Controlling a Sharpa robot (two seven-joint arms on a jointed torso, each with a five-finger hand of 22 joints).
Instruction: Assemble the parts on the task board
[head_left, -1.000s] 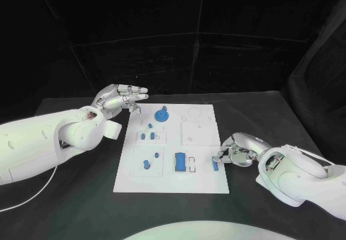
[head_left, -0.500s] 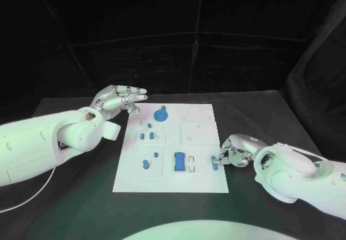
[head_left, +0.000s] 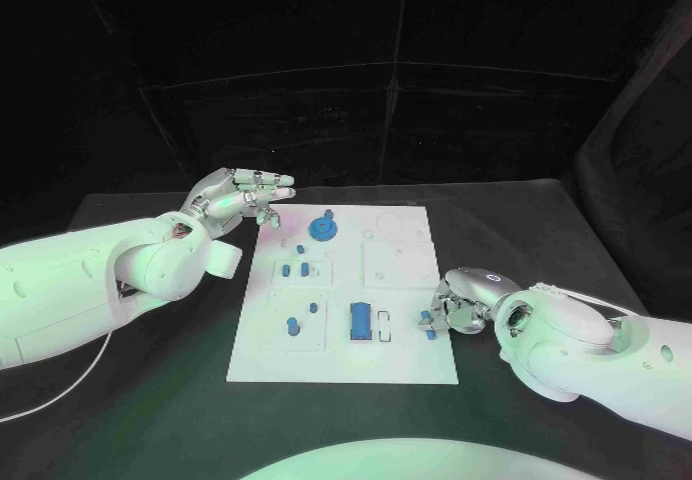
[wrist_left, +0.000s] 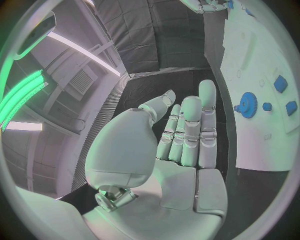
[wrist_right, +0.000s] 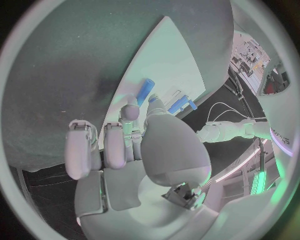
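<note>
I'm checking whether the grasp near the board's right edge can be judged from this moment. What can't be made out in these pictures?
- Head view: the right hand covers most of the small blue part at the task board edge; grip unclear.
- Right wrist view: thumb and palm hide the fingertip contact; one blue part lies beyond.
- Head view: board recesses are too small to read.
- Left wrist view: the blue gear sits near the rim, bent by the lens, to the right of the left hand.

Right hand (wrist_right: 134, 150) seen from behind, fingers curled toward the near edge of the white task board (wrist_right: 169, 65). Thumb and one fingertip are closed together at a small blue part (wrist_right: 152, 99); contact partly hidden. A blue bar (wrist_right: 145, 91) is seen on the board just beyond the fingertips, two more blue parts (wrist_right: 179, 104) beside it. Left arm (wrist_right: 228, 131) visible past the board.
</note>
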